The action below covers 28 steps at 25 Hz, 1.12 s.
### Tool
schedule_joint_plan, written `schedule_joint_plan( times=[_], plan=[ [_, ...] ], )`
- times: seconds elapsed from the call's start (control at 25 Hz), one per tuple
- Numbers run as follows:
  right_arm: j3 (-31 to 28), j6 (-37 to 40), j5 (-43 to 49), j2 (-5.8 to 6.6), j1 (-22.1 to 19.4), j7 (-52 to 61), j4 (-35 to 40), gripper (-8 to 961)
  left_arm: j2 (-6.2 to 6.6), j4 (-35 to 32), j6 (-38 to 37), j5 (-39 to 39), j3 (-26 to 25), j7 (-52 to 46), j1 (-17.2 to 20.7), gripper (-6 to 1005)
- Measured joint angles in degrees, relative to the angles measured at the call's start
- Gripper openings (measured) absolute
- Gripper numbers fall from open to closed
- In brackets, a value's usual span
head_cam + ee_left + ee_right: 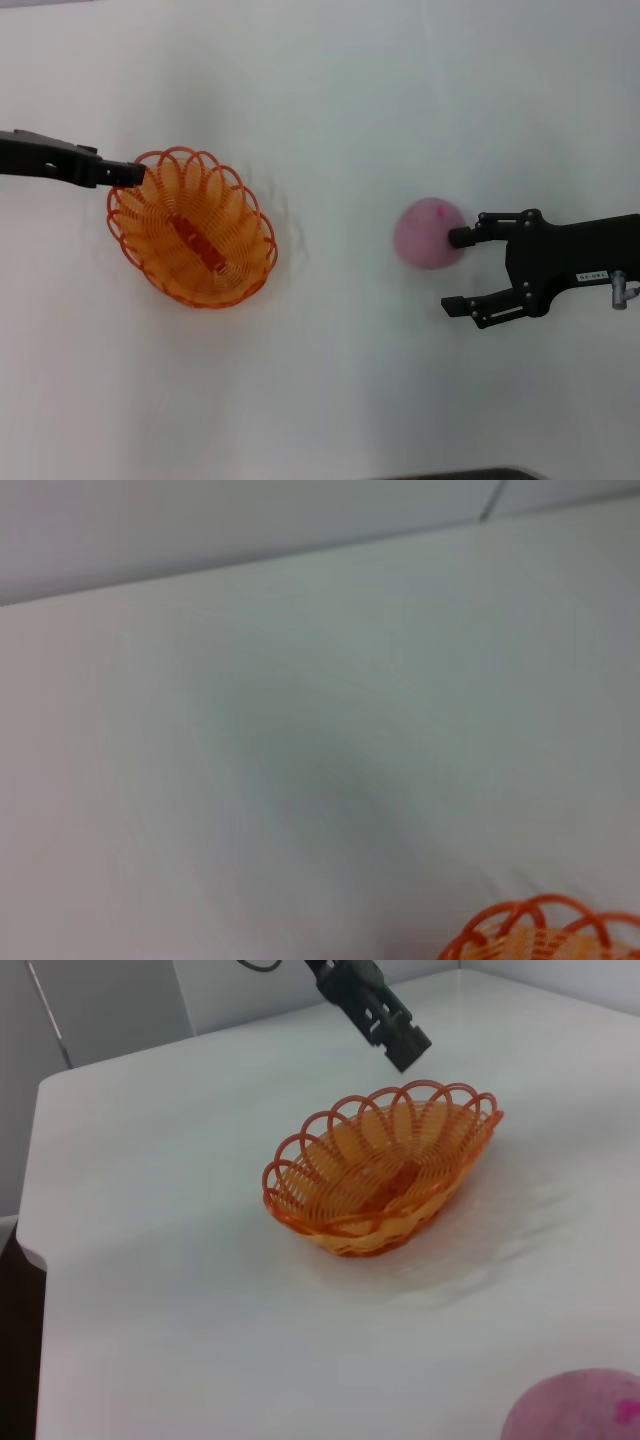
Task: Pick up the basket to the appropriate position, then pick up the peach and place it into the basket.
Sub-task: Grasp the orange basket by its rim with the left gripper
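Right hand (458, 270), open, beside soft round peach (428, 233); grip its sides gently. Left hand (128, 174) at basket (192, 226) rim, grip unclear.

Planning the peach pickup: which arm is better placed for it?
Probably the right. The right pincer is open beside the peach, one finger touching it; the left pincer is at the basket rim.

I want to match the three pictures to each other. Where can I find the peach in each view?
Head view: the peach lies right of centre on the white table, at the upper finger of the right gripper.
Left wrist view: not in it.
Right wrist view: only its top shows, at the lower right corner.
Shared landmark: the basket, seen in all three views.
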State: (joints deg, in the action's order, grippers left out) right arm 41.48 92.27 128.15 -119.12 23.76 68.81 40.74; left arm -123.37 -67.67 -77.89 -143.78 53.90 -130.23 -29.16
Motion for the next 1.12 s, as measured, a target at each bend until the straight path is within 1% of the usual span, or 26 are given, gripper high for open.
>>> schedule_joint_plan(
  times=[0.16, 0.4, 0.6, 0.72, 0.88, 1.12],
  plan=[
    [-0.05, -0.03, 0.00, -0.03, -0.01, 0.01, 0.04, 946, -0.30, -0.20, 1.73, -3.26, 3.37, -0.08, -1.17, 736],
    [-0.24, -0.15, 0.00, -0.14, -0.04, 0.02, 0.04, 945, -0.08, 0.46, 2.22, -3.85, 4.60, 0.25, -2.45, 736],
    [-0.24, -0.27, 0.00, -0.15, -0.02, 0.02, 0.04, 946, -0.33, 2.69, 2.84, -7.58, 7.22, -0.03, -4.23, 735],
    [-0.16, -0.27, 0.00, -0.18, 0.10, 0.01, 0.04, 946, -0.35, 5.00, 3.46, -8.94, 7.45, -0.19, -5.66, 735],
    [-0.08, -0.26, 0.00, -0.25, 0.16, 0.01, 0.04, 945, -0.37, 6.04, 4.03, -9.41, 7.54, -0.20, -6.32, 736],
    [-0.04, -0.18, -0.01, -0.23, 0.40, 0.18, 0.04, 945, -0.38, 6.50, 4.19, -9.43, 7.74, -0.14, -6.63, 676]
  ],
)
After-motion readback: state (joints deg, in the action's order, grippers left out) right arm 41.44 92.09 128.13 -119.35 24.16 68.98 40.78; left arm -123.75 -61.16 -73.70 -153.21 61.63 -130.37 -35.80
